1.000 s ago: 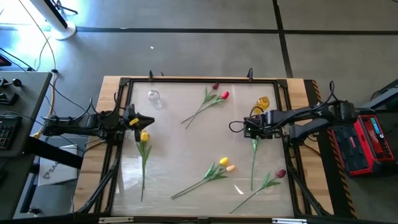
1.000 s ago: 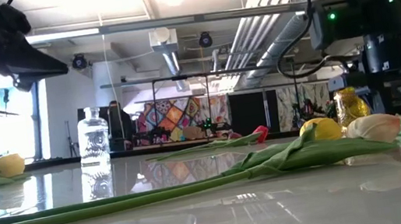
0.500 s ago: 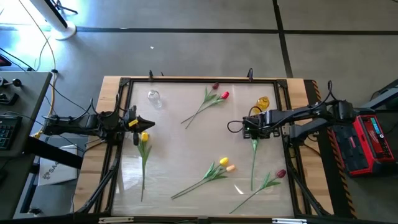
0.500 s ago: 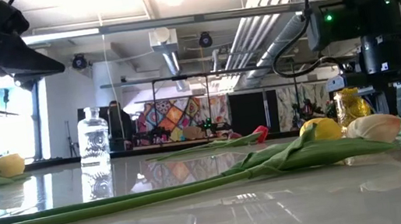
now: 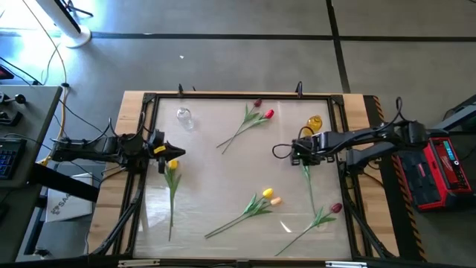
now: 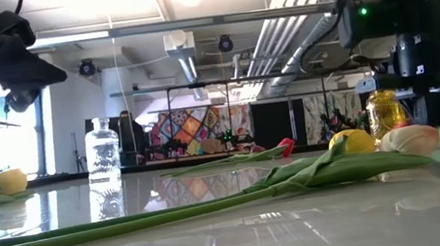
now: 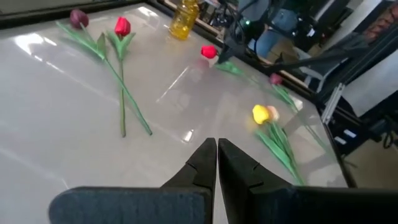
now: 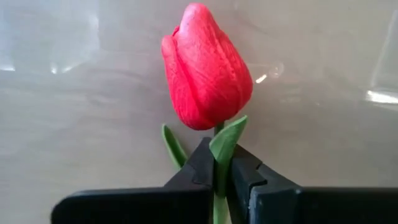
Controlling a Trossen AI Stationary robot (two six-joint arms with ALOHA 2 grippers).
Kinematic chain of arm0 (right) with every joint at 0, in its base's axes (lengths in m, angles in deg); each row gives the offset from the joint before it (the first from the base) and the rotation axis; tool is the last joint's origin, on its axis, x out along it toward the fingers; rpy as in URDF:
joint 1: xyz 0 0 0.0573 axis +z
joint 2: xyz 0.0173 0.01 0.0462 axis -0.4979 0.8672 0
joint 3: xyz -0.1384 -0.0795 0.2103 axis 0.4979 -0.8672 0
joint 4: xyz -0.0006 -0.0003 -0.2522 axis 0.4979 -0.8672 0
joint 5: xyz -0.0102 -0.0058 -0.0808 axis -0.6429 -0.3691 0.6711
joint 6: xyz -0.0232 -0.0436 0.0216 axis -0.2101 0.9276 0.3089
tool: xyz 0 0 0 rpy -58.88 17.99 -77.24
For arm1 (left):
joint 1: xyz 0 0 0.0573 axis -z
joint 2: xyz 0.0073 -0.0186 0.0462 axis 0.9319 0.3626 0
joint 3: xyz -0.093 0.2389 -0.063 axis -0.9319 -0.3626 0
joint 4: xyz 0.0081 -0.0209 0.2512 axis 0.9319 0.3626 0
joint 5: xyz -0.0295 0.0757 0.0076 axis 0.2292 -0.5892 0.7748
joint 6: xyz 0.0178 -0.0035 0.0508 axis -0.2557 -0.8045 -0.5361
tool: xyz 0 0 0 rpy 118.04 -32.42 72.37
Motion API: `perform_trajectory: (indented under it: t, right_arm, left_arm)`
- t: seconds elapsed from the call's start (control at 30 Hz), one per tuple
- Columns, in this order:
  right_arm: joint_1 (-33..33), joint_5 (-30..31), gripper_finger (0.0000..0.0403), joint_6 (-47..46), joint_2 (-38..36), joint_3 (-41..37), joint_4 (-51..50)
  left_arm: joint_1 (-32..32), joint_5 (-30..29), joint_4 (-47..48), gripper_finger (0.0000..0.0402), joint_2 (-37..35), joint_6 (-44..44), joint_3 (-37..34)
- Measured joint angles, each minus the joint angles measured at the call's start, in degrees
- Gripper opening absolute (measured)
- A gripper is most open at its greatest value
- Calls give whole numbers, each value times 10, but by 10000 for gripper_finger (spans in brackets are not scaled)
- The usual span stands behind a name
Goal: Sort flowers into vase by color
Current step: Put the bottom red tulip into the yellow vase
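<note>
My right gripper (image 5: 299,153) is shut on a red tulip (image 8: 206,65); its green stem (image 5: 309,192) trails toward the near edge. My left gripper (image 7: 217,155) is shut on nothing, well above a yellow tulip (image 5: 172,164) that lies flat on the table. Other flowers also lie flat: a maroon and red pair (image 5: 263,110), a yellow and peach pair (image 5: 271,196), and a maroon one (image 5: 336,208). A clear glass vase (image 5: 184,117) stands far left and a yellow vase (image 5: 314,123) far right. My right gripper pinches the red tulip's stem (image 8: 218,167) between its two fingers, just below the head, with a small leaf (image 8: 226,142) caught at the fingertips. The head stands out beyond the fingertips. The long lower stem (image 5: 310,201) runs away toward the near edge.
A dark frame (image 5: 223,95) borders the glossy table top. A red and black box (image 5: 439,171) sits off the right edge. Bare surface lies in the table's middle between the flower groups.
My right gripper has shut on the red tulip's stem. The stem's free end has swung along the table toward the right edge, while the head end has stayed at the gripper.
</note>
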Motion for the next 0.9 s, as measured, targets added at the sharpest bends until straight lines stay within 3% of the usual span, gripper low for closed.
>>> perform_trajectory:
  t: [0.37, 0.63, 0.9]
  right_arm:
    - [16, 12, 2, -10, -111, 0, -1]
    - [60, 105, 1, -9, -234, 1, 33]
    - [83, 222, 0, 139, -316, 1, 96]
  left_arm:
    - [0, -7, -2, 5, 0, -6, 0]
    - [0, -7, -3, 5, 0, -6, 0]
    - [0, -7, -3, 5, 0, -7, 0]
